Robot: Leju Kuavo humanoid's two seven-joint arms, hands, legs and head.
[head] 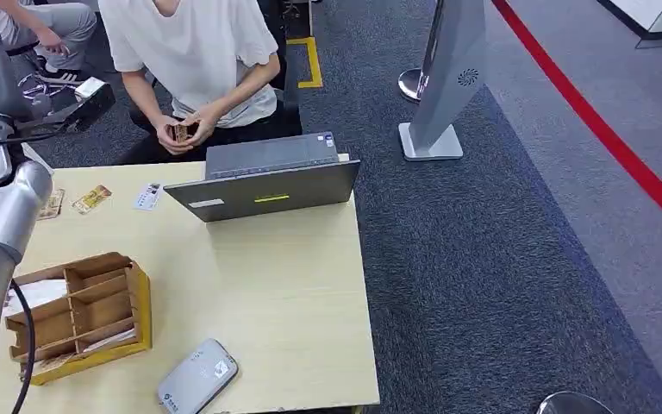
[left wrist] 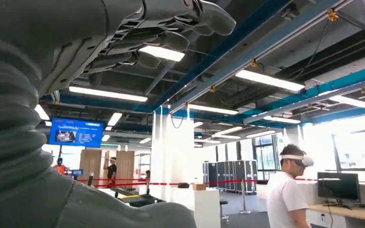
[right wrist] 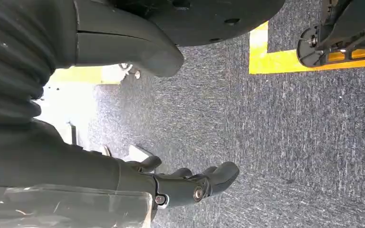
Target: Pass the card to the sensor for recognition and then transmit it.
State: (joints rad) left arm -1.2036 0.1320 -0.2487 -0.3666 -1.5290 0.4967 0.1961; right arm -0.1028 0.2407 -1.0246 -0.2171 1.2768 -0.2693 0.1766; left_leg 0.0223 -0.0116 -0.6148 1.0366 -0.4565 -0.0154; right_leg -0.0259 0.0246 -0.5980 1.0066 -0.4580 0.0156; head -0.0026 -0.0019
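Left hand [left wrist: 161, 33] raised toward ceiling, fingers apart, holding nothing. Cards [head: 91, 199] on table [head: 276, 285] far edge, well apart from both hands; sensor [head: 196, 376] near edge. Right hand [right wrist: 190, 183] hanging over carpet, fingers loosely spread, empty

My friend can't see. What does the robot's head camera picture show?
A pale wooden table holds a grey laptop, a wooden divider box, a grey card sensor and loose cards. A person in a white shirt sits behind it, holding something small.
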